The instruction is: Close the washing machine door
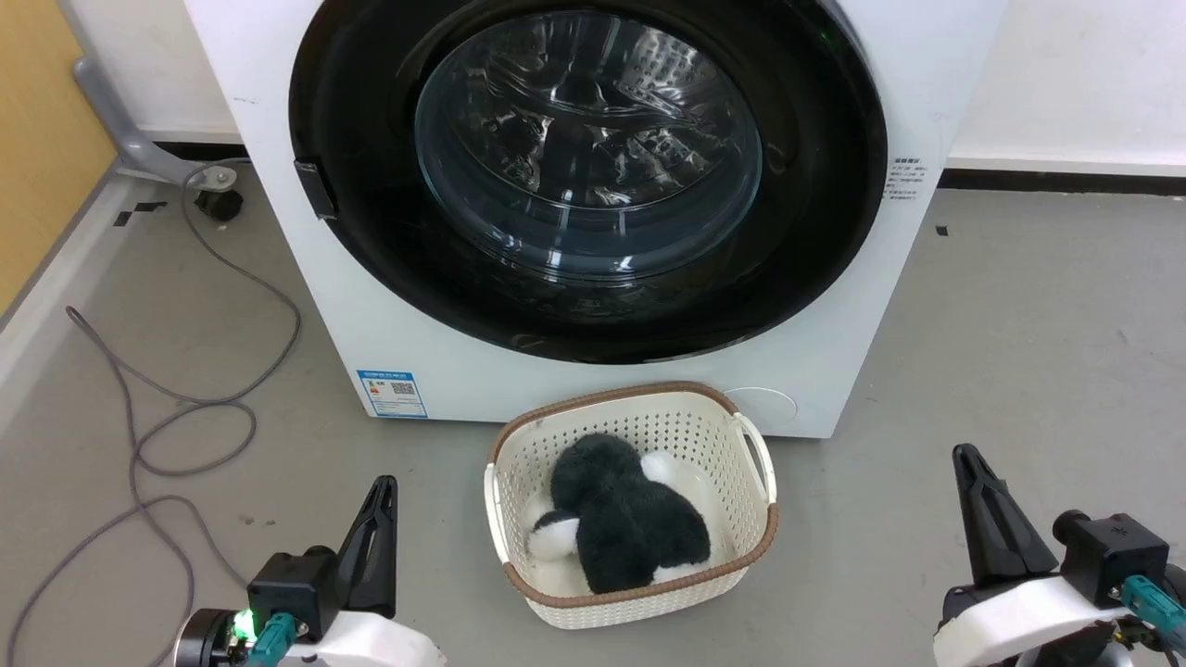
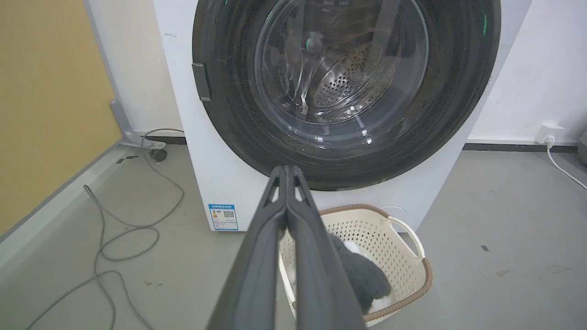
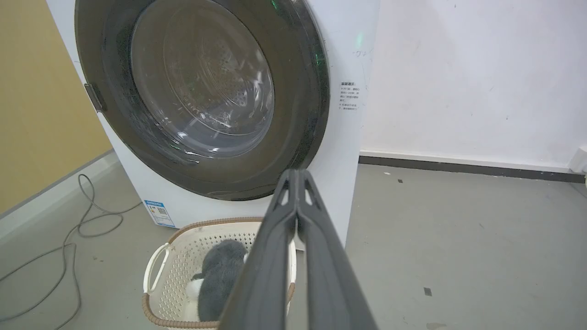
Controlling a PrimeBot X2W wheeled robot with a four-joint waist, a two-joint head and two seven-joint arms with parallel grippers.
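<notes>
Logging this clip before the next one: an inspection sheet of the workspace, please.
Surface: grey floor, a few small dark marks.
Job's things: washing machine door lies flush with the white washing machine front, looks closed.
Clutter: cream basket holding a dark-and-white plush toy, on the floor before the machine.
Grippers: left gripper and right gripper low, fingers together, empty, apart from the door.
Cables: grey cable looped on the floor at left; white cable by the right wall.
Surroundings: white wall behind, yellow panel at left.

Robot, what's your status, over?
Left gripper shut, empty; right gripper same. Round glossy black washing machine door looks flush, closed. Cream plastic basket with dark plush toy on floor below door.
</notes>
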